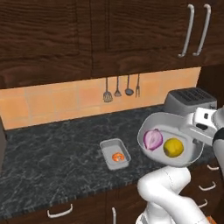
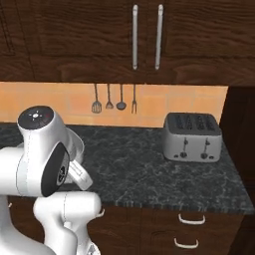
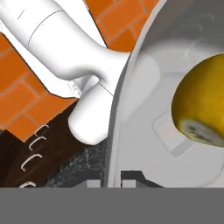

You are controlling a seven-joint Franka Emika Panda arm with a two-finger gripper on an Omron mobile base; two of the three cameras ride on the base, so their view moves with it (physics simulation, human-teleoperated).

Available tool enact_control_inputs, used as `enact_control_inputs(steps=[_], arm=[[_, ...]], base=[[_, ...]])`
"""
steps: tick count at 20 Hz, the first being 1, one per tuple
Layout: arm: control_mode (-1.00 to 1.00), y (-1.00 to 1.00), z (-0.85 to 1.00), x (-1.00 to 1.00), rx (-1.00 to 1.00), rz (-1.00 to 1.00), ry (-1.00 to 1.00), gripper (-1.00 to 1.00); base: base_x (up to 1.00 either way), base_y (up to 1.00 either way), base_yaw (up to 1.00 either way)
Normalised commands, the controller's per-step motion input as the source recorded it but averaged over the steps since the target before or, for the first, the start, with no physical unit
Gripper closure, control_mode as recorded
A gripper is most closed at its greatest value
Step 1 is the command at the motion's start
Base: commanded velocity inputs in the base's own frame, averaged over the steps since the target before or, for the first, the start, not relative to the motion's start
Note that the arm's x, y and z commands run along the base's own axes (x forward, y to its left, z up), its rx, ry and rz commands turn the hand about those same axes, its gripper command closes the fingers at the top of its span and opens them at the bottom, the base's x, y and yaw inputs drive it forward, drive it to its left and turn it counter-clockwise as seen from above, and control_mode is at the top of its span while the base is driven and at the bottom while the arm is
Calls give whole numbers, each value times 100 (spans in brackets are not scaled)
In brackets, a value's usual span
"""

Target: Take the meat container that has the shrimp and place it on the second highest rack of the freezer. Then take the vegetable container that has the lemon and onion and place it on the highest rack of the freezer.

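You have the vegetable container (image 1: 189, 141) with lemon (image 1: 173, 147) and onion (image 1: 152, 139) lifted clear, the gripper (image 3: 113, 175) clamped on its rim, while the shrimp container (image 1: 115, 153) sits on the counter (image 1: 52, 153), apparently unshelved

Open dark counter (image 1: 52, 153) left of the small shrimp container (image 1: 115, 154); toaster (image 1: 189, 101) blocking the right end; hanging utensils (image 1: 121, 89) along the backsplash behind.

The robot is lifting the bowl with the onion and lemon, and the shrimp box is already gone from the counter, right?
Not quite. The shrimp box sits on the counter, as the left base view shows. The bowl with onion and lemon is indeed lifted.
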Motion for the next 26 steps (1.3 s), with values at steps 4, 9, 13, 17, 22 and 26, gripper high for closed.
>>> enact_control_inputs(steps=[4, 9, 13, 17, 22, 26], arm=[[100, 0, 0, 0, 0, 0, 0, 100], [100, 0, 0, 0, 0, 0, 0, 100], [100, 0, 0, 0, 0, 0, 0, 100], [100, 0, 0, 0, 0, 0, 0, 100], [100, 0, 0, 0, 0, 0, 0, 100], [100, 0, 0, 0, 0, 0, 0, 100]], base=[[-36, 0, -71], [-33, -5, -60], [-19, -5, -63], [-11, 0, -76], [-34, -13, -70], [-36, -15, -66]])
